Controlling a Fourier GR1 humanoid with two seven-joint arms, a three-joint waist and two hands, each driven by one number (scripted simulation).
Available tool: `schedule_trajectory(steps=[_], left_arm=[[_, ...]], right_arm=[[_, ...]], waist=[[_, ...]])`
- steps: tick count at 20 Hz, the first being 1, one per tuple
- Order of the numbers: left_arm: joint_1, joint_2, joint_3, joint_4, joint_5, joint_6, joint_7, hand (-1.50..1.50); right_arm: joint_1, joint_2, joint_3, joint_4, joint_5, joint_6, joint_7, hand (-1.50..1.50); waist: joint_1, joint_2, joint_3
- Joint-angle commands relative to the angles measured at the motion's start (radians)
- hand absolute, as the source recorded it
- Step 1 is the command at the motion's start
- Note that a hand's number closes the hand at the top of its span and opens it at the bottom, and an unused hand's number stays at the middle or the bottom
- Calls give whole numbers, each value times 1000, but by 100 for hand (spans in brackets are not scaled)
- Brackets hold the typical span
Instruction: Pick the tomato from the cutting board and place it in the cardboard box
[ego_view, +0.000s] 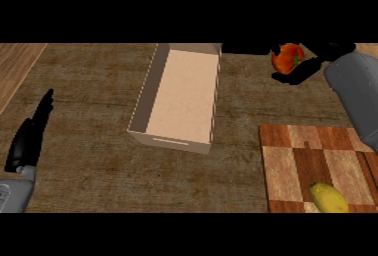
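The red-orange tomato (287, 58) is held up at the top right, with my right hand (316, 56) shut on it; black fingers curl round its right and lower sides. It hangs just right of the far end of the open cardboard box (209, 90), which lies lengthwise in the middle of the counter with nothing inside. The wooden cutting board (295, 160) sits at the lower right, below the right forearm. At the left edge my left hand (28, 140) rests open, fingers pointing up.
A yellow lemon (328, 197) lies on the cutting board near its front edge. The counter top is dark brown, with a lighter wooden strip (15, 65) at the far left.
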Motion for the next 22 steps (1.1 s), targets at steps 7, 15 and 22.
schedule_trajectory(steps=[7, 15, 22], left_arm=[[-8, -1, 25, 1, -7, -6, 25, 0], [27, 8, 61, 29, 14, -46, -27, 0], [11, -28, 42, 25, -27, -16, -18, 0]], right_arm=[[-222, 166, -47, 103, -59, 203, 71, 150], [-329, 324, -103, 156, -107, 234, 272, 150], [-357, 445, -119, 203, -109, 177, 360, 150]], waist=[[-25, -10, -2], [-29, -9, -3], [-21, -5, -3]])
